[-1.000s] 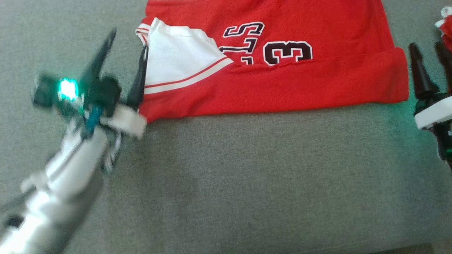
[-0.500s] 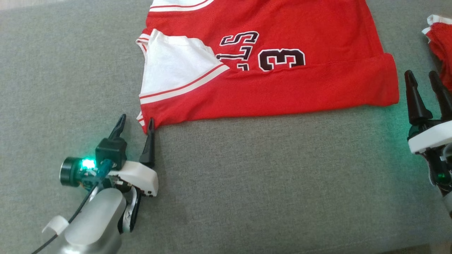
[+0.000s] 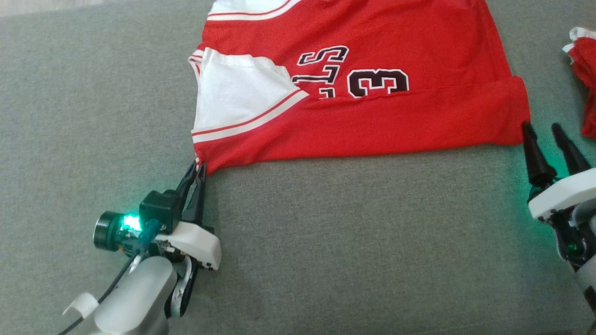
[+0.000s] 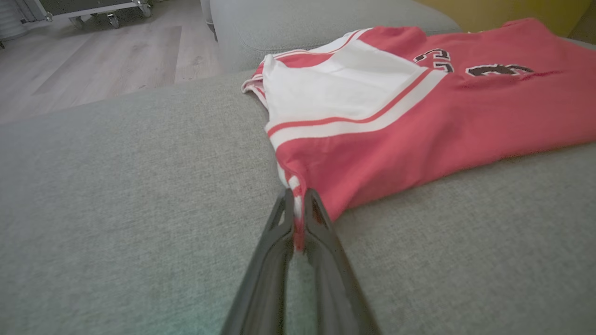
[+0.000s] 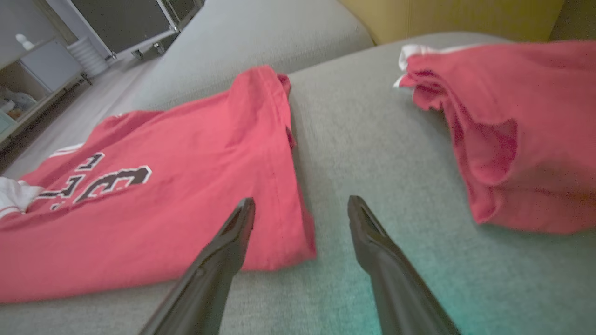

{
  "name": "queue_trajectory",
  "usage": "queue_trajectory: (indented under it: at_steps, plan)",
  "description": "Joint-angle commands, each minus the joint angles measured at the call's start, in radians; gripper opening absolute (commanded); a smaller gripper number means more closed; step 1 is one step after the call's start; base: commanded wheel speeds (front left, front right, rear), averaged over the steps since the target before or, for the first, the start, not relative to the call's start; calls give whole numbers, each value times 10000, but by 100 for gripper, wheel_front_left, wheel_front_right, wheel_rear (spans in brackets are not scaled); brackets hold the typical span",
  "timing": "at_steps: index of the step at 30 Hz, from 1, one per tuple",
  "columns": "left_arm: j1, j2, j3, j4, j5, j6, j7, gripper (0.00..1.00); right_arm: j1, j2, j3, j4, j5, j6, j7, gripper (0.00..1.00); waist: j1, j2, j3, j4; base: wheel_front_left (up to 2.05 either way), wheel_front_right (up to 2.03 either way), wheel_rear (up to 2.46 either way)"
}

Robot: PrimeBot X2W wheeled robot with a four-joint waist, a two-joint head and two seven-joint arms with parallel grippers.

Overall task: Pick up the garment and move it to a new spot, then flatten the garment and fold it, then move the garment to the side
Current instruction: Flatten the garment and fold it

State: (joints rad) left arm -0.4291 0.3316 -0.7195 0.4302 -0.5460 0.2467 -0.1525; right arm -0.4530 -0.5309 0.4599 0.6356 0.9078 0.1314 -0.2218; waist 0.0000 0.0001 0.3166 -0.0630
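The garment (image 3: 372, 116) is a red jersey with a white side panel and a dark number, lying partly folded on the grey cushion (image 3: 326, 242). My left gripper (image 3: 198, 166) is shut on the jersey's near left corner; the left wrist view shows the same corner (image 4: 298, 204) pinched between the fingers of that gripper (image 4: 299, 197). My right gripper (image 3: 541, 126) stands open at the near right corner, one fingertip touching the hem. In the right wrist view the open right gripper (image 5: 300, 201) straddles the jersey's right edge (image 5: 288, 186).
A second red cloth (image 3: 584, 70) lies bunched at the far right, also large in the right wrist view as red cloth (image 5: 521, 139). Wooden floor (image 4: 93, 60) and a wheeled cabinet show beyond the cushion's left edge. Grey cushion stretches toward me.
My left gripper moved up to the jersey's near left corner and shut on it. The right gripper slid in to the right corner, still open. The camera shifted a little.
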Motion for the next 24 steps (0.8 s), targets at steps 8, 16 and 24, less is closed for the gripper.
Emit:
queue_trajectory:
  at_steps: [8, 16, 24]
  plan:
    - [-10, 440, 278, -747, 97, 84, -302, 0, -507, 9, 806, 863, 540, -7, 1050, 46, 0, -1, -168, 256, 0, 0, 0]
    - [217, 497, 180, -930, 72, 90, -396, 0, -446, -367, 1411, 1118, 1004, -7, 1498, 0, 0, -1, -585, 588, 0, 0, 0]
    - [1692, 596, -132, -1582, -153, 276, -477, 0, 825, -1335, 1894, 514, 1373, -7, 1214, 0, 0, -1, -1631, 778, 0, 0, 0]
